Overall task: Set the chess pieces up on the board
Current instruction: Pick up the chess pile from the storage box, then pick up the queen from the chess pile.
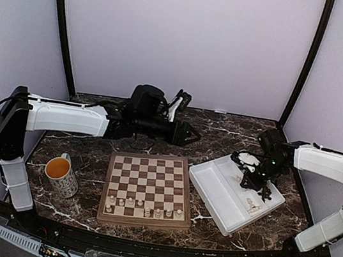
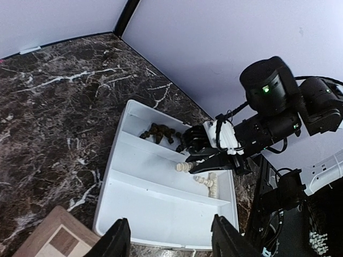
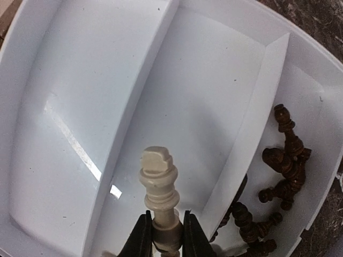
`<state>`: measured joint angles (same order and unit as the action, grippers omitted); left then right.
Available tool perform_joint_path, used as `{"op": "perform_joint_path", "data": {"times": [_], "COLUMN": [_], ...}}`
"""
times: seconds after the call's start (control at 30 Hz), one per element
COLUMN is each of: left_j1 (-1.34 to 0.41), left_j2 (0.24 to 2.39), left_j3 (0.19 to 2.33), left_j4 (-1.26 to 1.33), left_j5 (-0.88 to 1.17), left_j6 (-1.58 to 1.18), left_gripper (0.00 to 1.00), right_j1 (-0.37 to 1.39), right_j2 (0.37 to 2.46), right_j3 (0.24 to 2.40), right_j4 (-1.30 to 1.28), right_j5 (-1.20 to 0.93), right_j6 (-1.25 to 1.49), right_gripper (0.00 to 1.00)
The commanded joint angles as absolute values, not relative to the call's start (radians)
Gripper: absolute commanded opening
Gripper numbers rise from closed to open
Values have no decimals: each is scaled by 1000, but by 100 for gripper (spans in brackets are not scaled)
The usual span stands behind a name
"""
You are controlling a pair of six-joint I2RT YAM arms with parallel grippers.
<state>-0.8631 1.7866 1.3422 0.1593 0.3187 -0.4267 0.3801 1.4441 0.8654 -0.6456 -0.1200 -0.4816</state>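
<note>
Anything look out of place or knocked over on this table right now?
A mug with an orange inside stands left of the board, unrelated to chess. The dark pieces lie tumbled in a heap in the tray's end compartment.

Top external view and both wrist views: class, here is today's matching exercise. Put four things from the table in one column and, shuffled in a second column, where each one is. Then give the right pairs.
Column one:
1. mug
2. cream piece
3. dark brown pieces
4. board

Column two:
A. in an outer compartment of the white tray
B. between the mug and the white tray
C. clamped in the right pincer
D. left of the board

Pairs: 1-D, 2-C, 3-A, 4-B.
</note>
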Motion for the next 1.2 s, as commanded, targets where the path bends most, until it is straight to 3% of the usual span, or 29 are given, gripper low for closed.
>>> {"op": "perform_joint_path", "data": {"times": [0.0,0.57,0.97,1.17], "left_j1": [-905,-1004,-1006,-1005], "left_j2": [1918,2312,2378,2385], "left_j3": [1457,1841,1909,1925], "left_j4": [204,210,235,250], "left_j5": [357,489,523,528], "left_j6": [-525,-702,-756,-754], "left_gripper": [54,53,29,7], "right_j1": [360,353,354,353], "right_j2": [1360,1240,1223,1226], "right_j3": [846,840,836,826], "right_j4": [-593,-596,-608,-603], "right_j5": [-213,-352,-379,-371], "right_j6": [-498,-521,-531,-532], "right_gripper": [7,7,8,9]}}
